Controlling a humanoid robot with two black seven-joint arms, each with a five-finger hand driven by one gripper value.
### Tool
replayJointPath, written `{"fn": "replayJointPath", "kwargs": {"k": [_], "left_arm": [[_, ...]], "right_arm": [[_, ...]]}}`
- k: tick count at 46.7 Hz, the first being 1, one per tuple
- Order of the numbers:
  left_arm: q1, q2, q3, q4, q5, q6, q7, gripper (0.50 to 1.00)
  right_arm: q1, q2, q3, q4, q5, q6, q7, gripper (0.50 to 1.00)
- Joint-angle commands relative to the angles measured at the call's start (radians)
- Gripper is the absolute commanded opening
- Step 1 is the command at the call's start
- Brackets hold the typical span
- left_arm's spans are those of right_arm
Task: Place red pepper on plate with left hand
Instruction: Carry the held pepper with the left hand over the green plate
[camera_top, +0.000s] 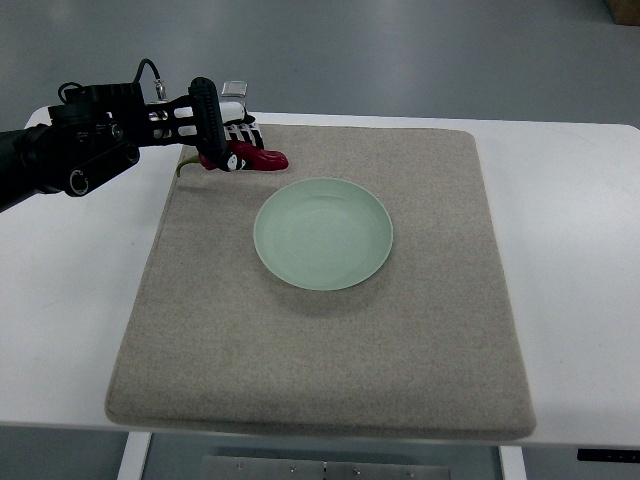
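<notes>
Nearest, a beige felt-like rectangular mat (330, 350) covers much of the white table (570, 250), and a round pale green ceramic plate (323, 233) sits empty near the mat's middle. Farther back, at the mat's far left corner, the black-and-white left hand (222, 128) is clenched around a glossy red pepper (258, 157) with a green stem, its tip pointing toward the plate yet apart from it.
</notes>
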Motion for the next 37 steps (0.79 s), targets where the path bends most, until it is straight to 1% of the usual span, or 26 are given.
{"fn": "replayJointPath", "kwargs": {"k": [1,16,21,28,37], "left_arm": [[-0.010,0.000,0.001,-0.039,0.002,0.000,-0.007,0.546],[-0.049,0.000,0.001,-0.157,0.014,0.003,-0.027,0.546],[-0.055,0.000,0.001,-0.198,0.014,0.005,-0.048,0.544],[-0.066,-0.001,-0.001,-0.252,0.014,0.005,-0.054,0.544],[-0.070,-0.003,-0.001,-0.315,0.045,0.003,-0.082,0.544]], "right_arm": [[0.000,0.000,0.000,0.000,0.000,0.000,0.000,0.932],[0.000,0.000,0.000,0.000,0.000,0.000,0.000,0.932],[0.000,0.000,0.000,0.000,0.000,0.000,0.000,0.932],[0.000,0.000,0.000,0.000,0.000,0.000,0.000,0.932],[0.000,0.000,0.000,0.000,0.000,0.000,0.000,0.932]]}}
